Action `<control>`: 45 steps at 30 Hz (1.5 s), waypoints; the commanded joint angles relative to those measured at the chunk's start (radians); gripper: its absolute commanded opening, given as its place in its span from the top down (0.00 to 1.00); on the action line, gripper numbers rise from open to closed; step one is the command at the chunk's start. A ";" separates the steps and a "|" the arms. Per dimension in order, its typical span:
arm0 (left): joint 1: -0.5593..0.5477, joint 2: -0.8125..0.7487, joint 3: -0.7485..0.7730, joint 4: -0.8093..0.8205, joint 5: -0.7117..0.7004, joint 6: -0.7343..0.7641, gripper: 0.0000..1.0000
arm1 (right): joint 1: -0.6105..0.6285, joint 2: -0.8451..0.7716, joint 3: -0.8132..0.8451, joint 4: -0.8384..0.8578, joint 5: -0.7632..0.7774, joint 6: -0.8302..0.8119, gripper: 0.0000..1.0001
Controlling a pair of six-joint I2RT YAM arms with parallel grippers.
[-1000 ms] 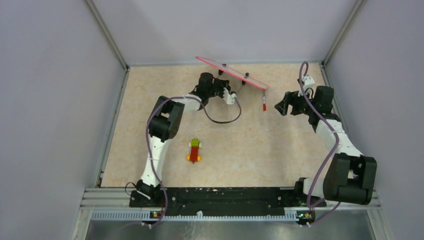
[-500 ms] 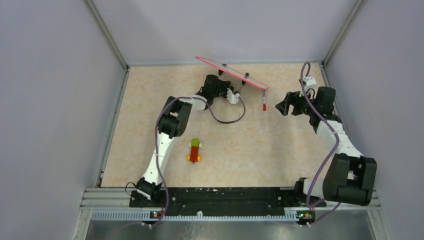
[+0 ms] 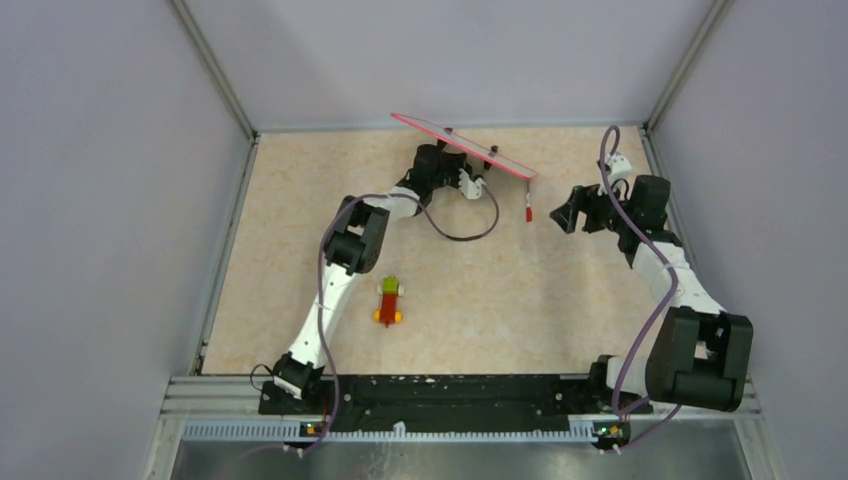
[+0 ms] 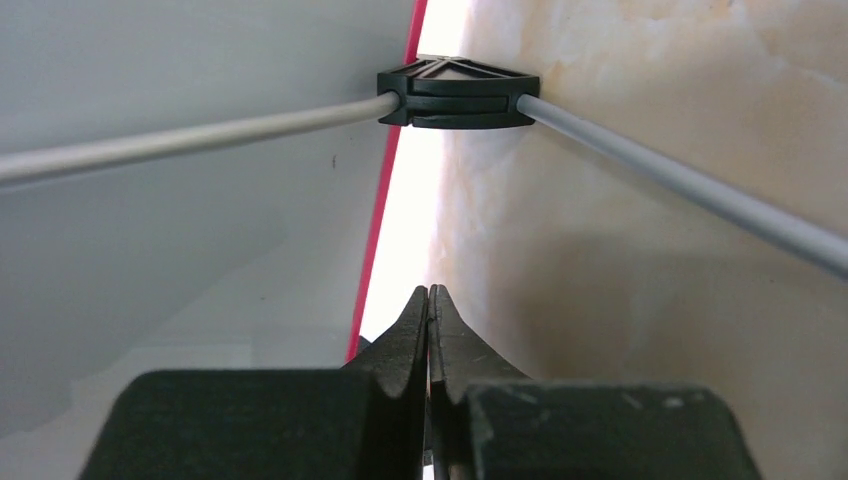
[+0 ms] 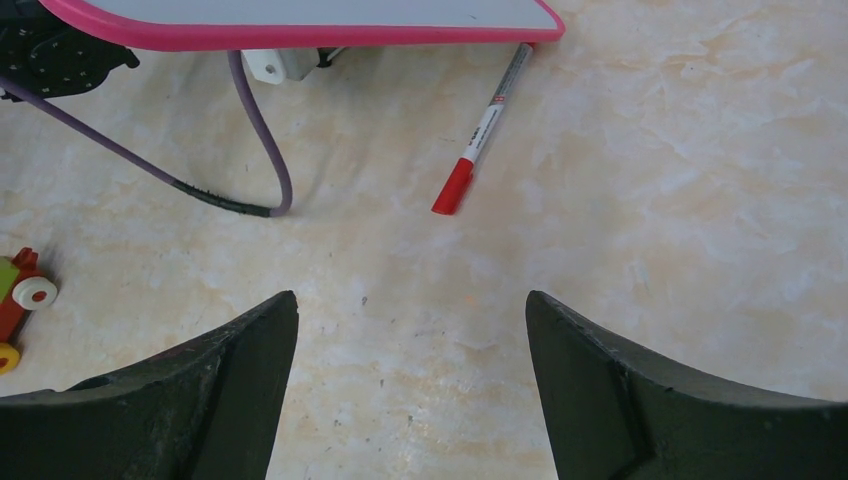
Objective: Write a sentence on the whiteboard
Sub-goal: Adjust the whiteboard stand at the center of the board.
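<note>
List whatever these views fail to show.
- Sentence: not readable. The top view sees the whiteboard nearly edge-on, and the right wrist view cuts it off at the top edge.
- Marker: its far end is hidden under the board in the right wrist view.
- Toy: cut off by the left edge of the right wrist view.

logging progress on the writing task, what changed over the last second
The left gripper, shut, reached farther out and to the right along the near side of the whiteboard. Nothing was grasped or released. The whiteboard, the red marker, the toy and the open right gripper stayed put.
</note>
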 commanded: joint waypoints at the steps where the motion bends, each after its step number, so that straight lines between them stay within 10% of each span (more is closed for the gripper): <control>1: -0.009 0.060 0.073 0.038 -0.012 -0.002 1.00 | -0.009 -0.017 -0.005 0.044 -0.031 -0.012 0.19; 18: -0.060 -0.169 -0.398 0.164 0.050 0.057 1.00 | -0.009 -0.024 -0.009 0.059 -0.087 -0.075 0.20; 34: -0.063 -0.416 -0.911 0.248 0.161 0.245 1.00 | -0.009 -0.080 0.121 -0.301 -0.220 -0.475 0.20; 45: -0.116 -0.499 -1.070 0.571 0.073 0.132 0.92 | -0.008 -0.088 0.179 -0.288 -0.221 -0.309 0.21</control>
